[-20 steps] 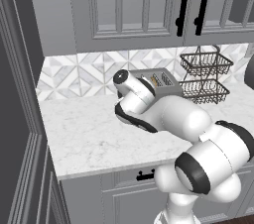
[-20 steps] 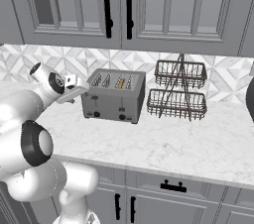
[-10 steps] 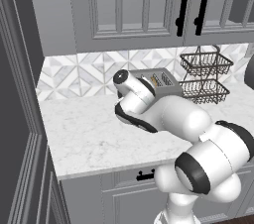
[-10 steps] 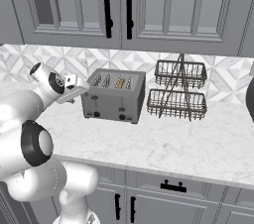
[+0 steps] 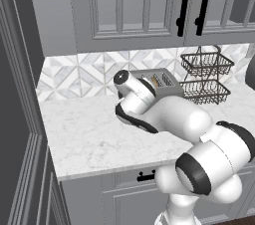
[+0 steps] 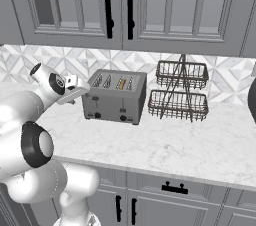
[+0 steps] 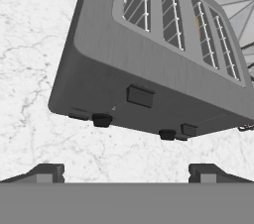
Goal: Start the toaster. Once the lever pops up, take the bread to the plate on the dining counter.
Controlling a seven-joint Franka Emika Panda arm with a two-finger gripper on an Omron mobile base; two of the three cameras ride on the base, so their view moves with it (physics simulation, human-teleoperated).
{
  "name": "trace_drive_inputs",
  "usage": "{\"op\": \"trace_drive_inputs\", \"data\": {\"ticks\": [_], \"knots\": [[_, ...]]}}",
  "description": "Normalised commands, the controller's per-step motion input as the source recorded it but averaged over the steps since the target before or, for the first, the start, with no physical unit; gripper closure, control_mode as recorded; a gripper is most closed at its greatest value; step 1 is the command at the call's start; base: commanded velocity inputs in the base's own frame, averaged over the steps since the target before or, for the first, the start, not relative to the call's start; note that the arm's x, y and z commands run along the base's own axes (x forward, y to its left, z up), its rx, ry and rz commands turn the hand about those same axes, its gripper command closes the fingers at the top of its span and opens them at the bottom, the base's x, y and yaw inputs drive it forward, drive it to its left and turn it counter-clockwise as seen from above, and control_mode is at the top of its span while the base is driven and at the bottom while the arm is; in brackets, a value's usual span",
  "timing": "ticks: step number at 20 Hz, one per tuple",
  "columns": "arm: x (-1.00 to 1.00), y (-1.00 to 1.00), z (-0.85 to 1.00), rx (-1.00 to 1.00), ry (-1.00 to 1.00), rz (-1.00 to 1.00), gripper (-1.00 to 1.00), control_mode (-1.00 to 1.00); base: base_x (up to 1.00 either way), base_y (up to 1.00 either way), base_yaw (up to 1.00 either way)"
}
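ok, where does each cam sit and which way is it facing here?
Left base view: behind the arm on its left, facing forward-down over the counter; arm rises lower right, hiding most of the toaster.
Right base view: behind on its right; arm lower left, toaster front and wire rack in sight.
Hand view: on the hand, looking along open fingertips at the toaster front.
Shared: toaster, counter.

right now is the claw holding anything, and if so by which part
Nothing is held. The claw is open, its tips apart with only bare counter between them, short of the toaster front.
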Motion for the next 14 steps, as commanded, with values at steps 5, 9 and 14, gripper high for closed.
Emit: {"op": "trace_drive_inputs", "data": {"ticks": [5, 9, 14], "knots": [[0.00, 0.00, 0.00, 0.00, 0.00, 0.00, -1.00, -1.00, 0.00, 0.00, 0.00], [0.00, 0.00, 0.00, 0.00, 0.00, 0.00, -1.00, -1.00, 0.00, 0.00, 0.00], [0.00, 0.00, 0.00, 0.00, 0.00, 0.00, -1.00, -1.00, 0.00, 0.00, 0.00]]}}
